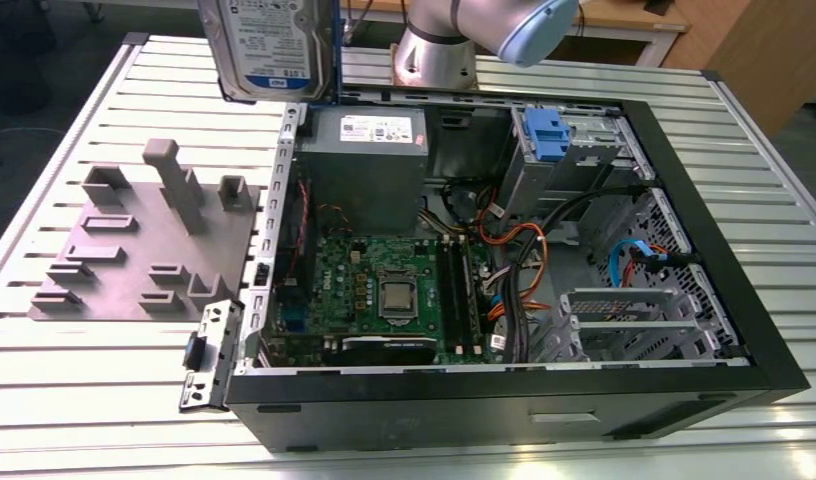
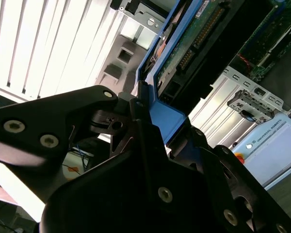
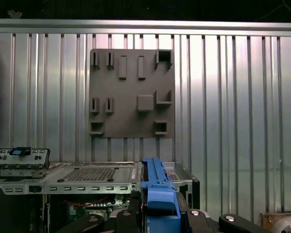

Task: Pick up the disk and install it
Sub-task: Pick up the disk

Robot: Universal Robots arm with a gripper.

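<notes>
Transfer stage of pick-and-install: the disk is being held upright, well clear of the tabletop, above the open PC case edge nearest the arm's base, toward the exterior view's left. In both wrist views the gripper fingers are being pressed together on the disk's blue carrier frame. By judgement, pickup is done and install is not yet begun; the next move is being governed by alignment, i.e. the frame squared w/ the drive bay beside the bare blue bracket, and the cables avoided.
</notes>
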